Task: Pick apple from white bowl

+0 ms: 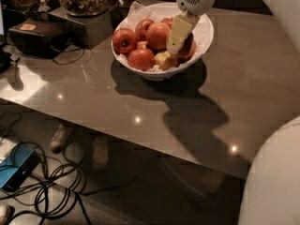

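Note:
The white bowl (205, 28) stands on the grey table, lined with white paper and holding several apples. A large red-orange apple (157, 34) lies in the middle of the bowl. My gripper (180, 33) reaches down into the bowl from above, right beside that apple on its right side. A darker red apple (189, 48) is partly hidden behind the gripper. A small pale yellow-green apple (163, 59) lies at the front of the bowl, below the gripper. More red apples (124, 40) sit on the bowl's left side.
The grey table (243, 88) runs right and toward me from the bowl. Dark boxes with glass snack jars (86, 13) and a black device (35, 34) stand at the back left. Cables and a blue item (18, 170) lie on the floor. My white body (276, 182) fills the lower right.

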Robot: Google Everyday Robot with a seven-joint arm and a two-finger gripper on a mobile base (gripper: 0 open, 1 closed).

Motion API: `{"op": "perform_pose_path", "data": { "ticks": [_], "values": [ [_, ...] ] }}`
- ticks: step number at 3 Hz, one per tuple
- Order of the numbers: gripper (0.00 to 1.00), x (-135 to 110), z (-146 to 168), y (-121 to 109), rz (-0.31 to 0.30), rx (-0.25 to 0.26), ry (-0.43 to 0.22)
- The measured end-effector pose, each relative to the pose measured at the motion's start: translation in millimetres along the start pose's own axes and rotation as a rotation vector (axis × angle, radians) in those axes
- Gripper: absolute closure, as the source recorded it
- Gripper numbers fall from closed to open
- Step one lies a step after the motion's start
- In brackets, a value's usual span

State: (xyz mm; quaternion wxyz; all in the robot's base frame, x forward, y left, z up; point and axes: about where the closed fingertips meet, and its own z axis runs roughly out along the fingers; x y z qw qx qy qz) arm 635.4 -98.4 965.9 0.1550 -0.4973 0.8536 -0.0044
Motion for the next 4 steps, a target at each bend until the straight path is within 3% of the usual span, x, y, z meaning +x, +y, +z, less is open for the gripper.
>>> {"op": "perform_pose_path", "data": {
  "ticks": [3,4],
  "values": [
    [1.00,-37,-53,17,-0.121,0.013,-0.103],
    [1.00,-43,-51,13,-0.119,0.027,-0.122]
  ]
}}
